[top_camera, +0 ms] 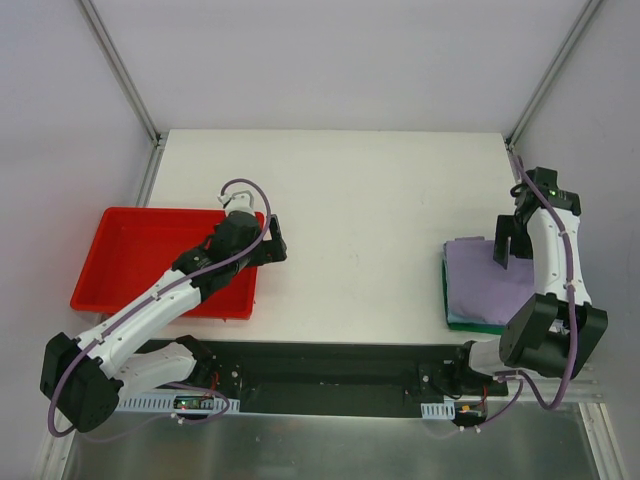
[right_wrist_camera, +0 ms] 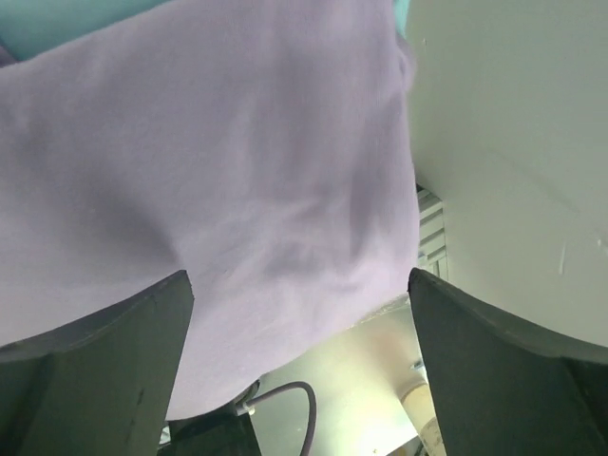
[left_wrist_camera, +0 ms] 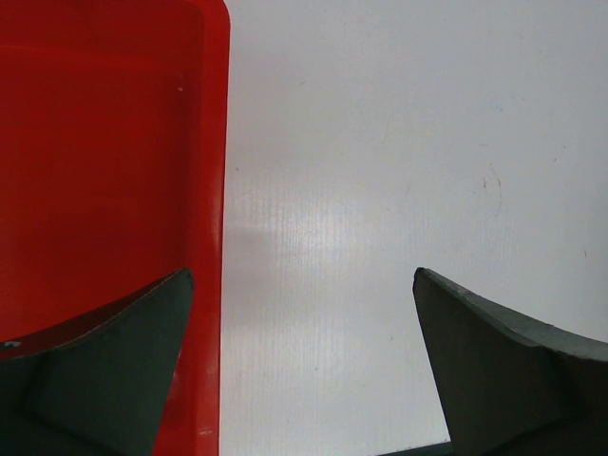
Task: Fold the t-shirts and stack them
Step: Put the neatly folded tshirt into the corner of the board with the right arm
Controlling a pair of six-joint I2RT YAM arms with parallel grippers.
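T-shirts (top_camera: 487, 285) sit stacked at the right side of the table (top_camera: 360, 220), near its front edge. Lavender shirt (top_camera: 480, 275) on top, dark green shirt (top_camera: 470, 326) showing along the bottom front, a sliver of light blue shirt (right_wrist_camera: 76, 24) between. Folds look roughly square. Right gripper (top_camera: 508, 248) hangs just over the lavender top, jaws apart, holding nothing. Left gripper (top_camera: 277, 238) also spread and empty, over the right rim of the red tray (top_camera: 120, 260). I judge the job near done. If I tidy, I press straight down and lift straight up; any sideways drag would skew the top layer.
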